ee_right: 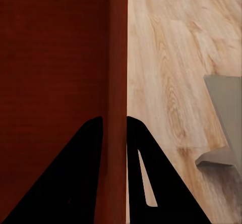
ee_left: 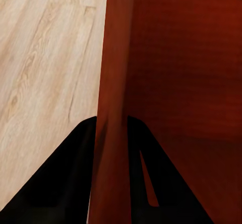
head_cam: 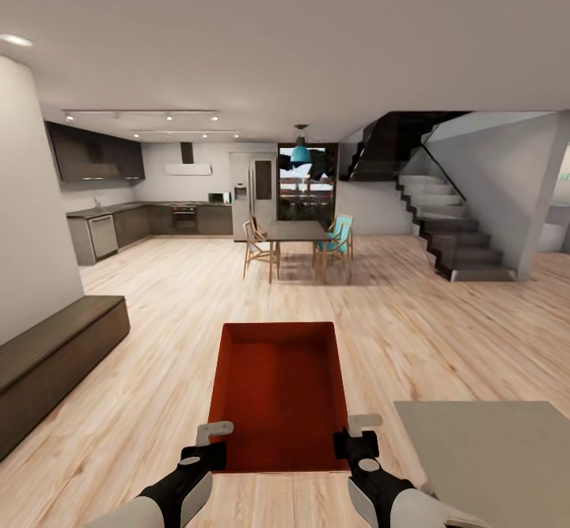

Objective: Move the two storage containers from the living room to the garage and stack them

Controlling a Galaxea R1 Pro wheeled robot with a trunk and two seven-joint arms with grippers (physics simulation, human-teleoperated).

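Note:
One red-orange open-topped storage container (head_cam: 277, 389) hangs level in front of me over the light wood plank floor (head_cam: 443, 330). My left gripper (head_cam: 212, 442) is shut on its left wall near the near corner, and my right gripper (head_cam: 348, 437) is shut on its right wall. In the left wrist view the dark fingers (ee_left: 70, 178) of the left gripper (ee_left: 111, 133) clamp the thin red wall (ee_left: 112, 72). The right wrist view has the right gripper (ee_right: 115, 133) pinching the other wall (ee_right: 117, 57). The container is empty. The garage is out of view.
A low dark bench (head_cam: 55, 354) runs along the white wall at the left. A beige tabletop (head_cam: 491, 457) sits close at the lower right. Ahead stand a dining table with chairs (head_cam: 297, 235), a kitchen counter (head_cam: 103, 227) at the far left and a staircase (head_cam: 451, 235) at the right.

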